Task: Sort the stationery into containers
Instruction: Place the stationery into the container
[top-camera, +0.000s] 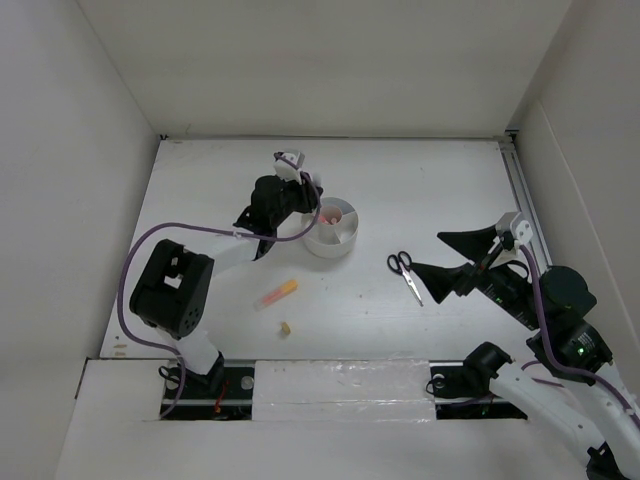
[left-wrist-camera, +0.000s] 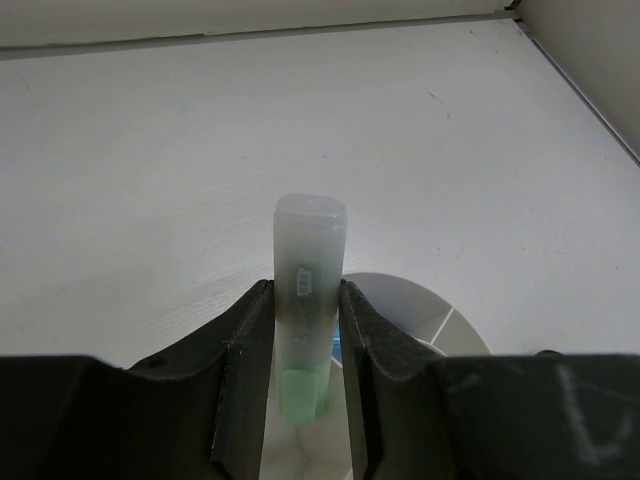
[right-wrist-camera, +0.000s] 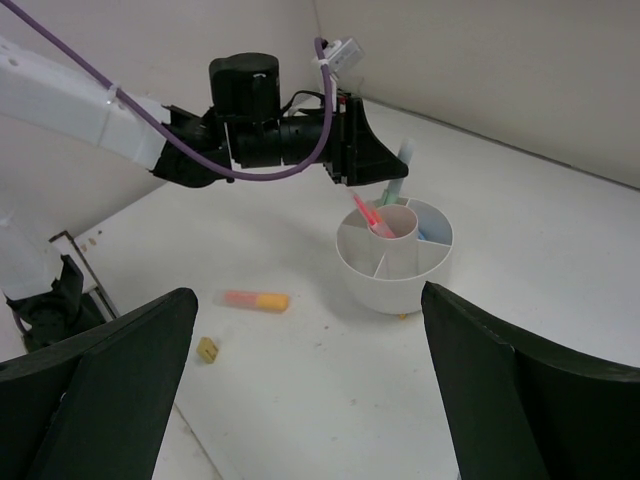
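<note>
Stationery nearest my arm bases is a yellowish eraser bit (top-camera: 285, 328), lying alone on the white counter (top-camera: 430, 180). Just beyond it an orange-and-pink highlighter (top-camera: 276, 294) lies flat. To the right, well apart from both, the black-handled scissors (top-camera: 405, 270) rest on the counter close to the right claw (top-camera: 452, 261). That claw is released, jaws spread wide with nothing between them. In its own wrist view its dark fingers fill both lower corners, and the scissors are not in that view at all. Farther out sits the round white organizer (top-camera: 332, 228), and the left claw (top-camera: 298, 192) is over its far-left edge, clenched on a green highlighter (left-wrist-camera: 310, 230). From above I can barely pick that highlighter out, since the arm covers it. The left wrist view shows it upright between the fingers, pale cap up and green body down. That view is cut off below, so I cannot tell whether its tip touches the organizer. The right wrist view gives me what the others lack: a pink pen (right-wrist-camera: 368, 214) leaning in the central cup, a bit of blue in one wedge compartment, and the highlighter's lower end dipping behind the far rim. Plain white walls (top-camera: 300, 60) close in the counter on the left, right and back.
</note>
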